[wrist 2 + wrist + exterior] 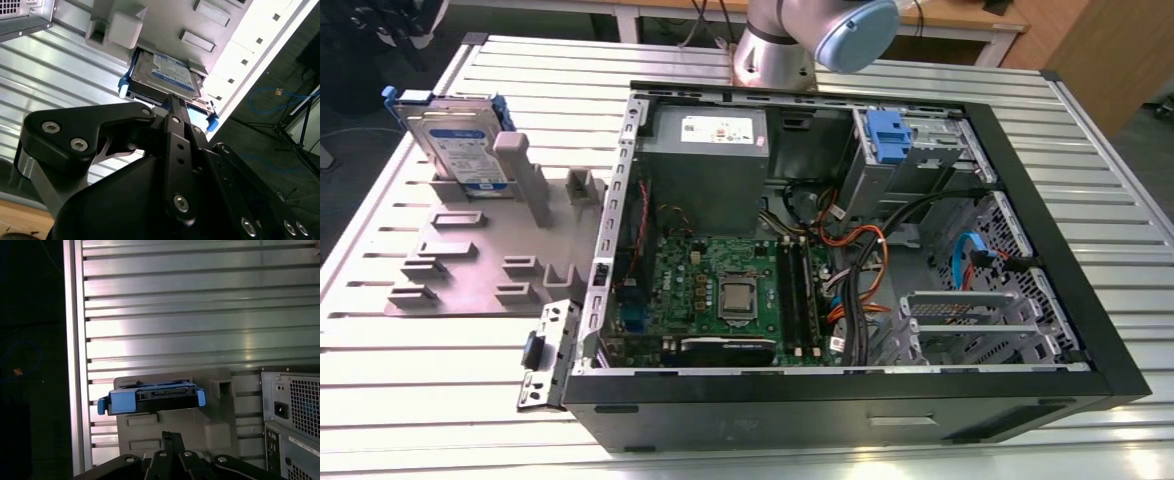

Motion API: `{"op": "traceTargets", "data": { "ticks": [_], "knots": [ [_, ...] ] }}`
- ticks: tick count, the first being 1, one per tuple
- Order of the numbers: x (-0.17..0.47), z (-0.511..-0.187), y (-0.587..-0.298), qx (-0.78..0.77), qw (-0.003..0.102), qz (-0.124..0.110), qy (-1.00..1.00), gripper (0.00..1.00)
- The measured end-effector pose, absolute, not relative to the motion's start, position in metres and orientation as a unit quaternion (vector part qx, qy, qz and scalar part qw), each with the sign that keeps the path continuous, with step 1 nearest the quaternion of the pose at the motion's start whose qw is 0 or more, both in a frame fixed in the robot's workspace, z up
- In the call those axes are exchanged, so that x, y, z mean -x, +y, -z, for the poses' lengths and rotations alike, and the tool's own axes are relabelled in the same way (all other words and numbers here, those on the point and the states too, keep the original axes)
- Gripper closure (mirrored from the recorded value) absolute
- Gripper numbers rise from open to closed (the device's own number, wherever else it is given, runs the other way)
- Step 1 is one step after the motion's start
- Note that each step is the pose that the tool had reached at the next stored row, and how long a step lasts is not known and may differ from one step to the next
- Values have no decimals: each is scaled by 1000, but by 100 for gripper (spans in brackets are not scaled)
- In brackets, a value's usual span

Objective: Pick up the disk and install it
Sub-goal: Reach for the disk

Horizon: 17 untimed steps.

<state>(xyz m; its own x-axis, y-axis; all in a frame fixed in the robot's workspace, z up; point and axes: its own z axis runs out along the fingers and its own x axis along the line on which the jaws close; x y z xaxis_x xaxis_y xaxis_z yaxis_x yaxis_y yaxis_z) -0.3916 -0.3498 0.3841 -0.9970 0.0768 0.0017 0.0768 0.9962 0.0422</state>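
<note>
**Operator:** Where is the disk sitting right now?

**Spotter:** You're seeing the disk (454,135) standing on edge in the grey holder (480,250) on the slatted table (400,400). It's sitting to the exterior view's left of the open computer case (1067,330), well apart from it. So it's not yet going anywhere near a bay.

**Operator:** Which way is it lying from my end effector?

**Spotter:** In both wrist views it's lying straight ahead of your gripper (174,100), out past the tips. Its blue-bracketed edge is facing you, and that edge is running crosswise to the line of your fingers (175,130). The labelled broad face is showing in the second wrist view. In the first wrist view a strip of the holder is showing between the tips and the disk, so I'm judging them near but apart. In the second wrist view the tips are overlapping the disk's near edge, and I can't tell contact from that angle.

**Operator:** And the fingers themselves?

**Spotter:** They're looking pressed together, with no gap showing between them and nothing caught there. You're carrying nothing. You're hovering nearest the disk, and as far as I can make out you're touching neither it nor the holder.
</note>
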Motion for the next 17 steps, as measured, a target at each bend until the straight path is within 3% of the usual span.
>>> {"op": "traceTargets", "data": {
  "ticks": [17],
  "knots": [
    [398,-384,-350,39,0,21,-999,89]
  ]
}}
